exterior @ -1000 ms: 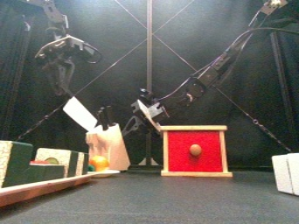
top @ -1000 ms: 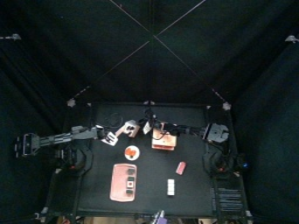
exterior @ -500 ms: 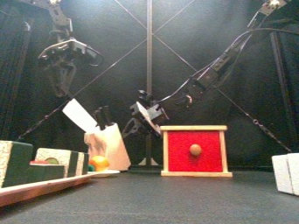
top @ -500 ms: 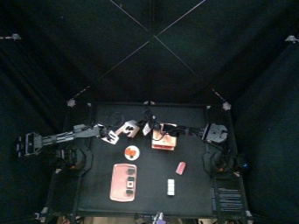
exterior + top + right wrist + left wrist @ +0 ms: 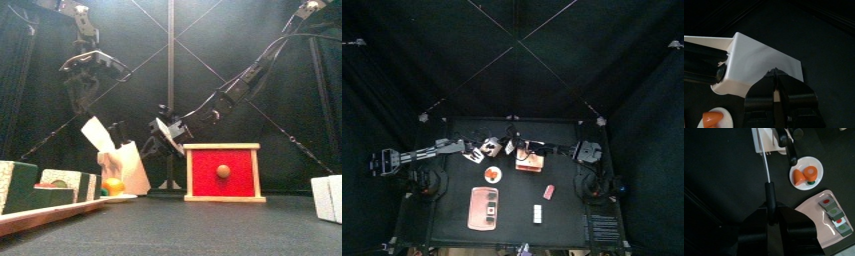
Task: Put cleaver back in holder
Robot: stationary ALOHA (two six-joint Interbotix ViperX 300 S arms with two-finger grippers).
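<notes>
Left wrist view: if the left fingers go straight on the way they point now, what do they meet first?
Probably the holder: the cleaver held in the left fingers points at its white end. Depth is unclear here, so the blade might pass just above it.

A red box (image 5: 222, 172) stands on the tabletop (image 5: 201, 225); a white plate (image 5: 807, 173) carries orange food, near a pink tray (image 5: 832, 215).

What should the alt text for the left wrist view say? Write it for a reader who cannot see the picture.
The left gripper holds the cleaver by its dark handle. The thin whitish blade is seen edge-on, its tip close to the white holder. To one side lie a white plate of orange pieces and a pink tray.
</notes>
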